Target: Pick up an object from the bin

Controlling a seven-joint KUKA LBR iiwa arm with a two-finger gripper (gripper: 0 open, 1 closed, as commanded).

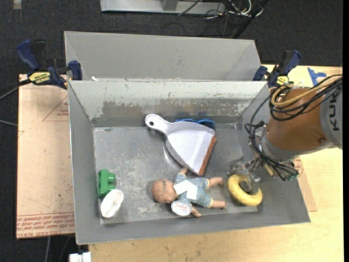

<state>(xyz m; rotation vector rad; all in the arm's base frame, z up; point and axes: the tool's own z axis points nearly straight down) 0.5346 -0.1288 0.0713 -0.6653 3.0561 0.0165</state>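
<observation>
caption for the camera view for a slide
Gripper at a yellow ring in the bin's corner, doll beside it, white dustpan behind.

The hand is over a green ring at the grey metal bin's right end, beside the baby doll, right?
No: that's a yellow ring, not a green one. The camera view shows the hand over it at the grey metal bin's right end, beside the baby doll.

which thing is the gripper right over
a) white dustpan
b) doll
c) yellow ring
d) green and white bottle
c: the gripper hangs directly over the yellow ring at the right end of the bin, beside the doll's feet.
</observation>
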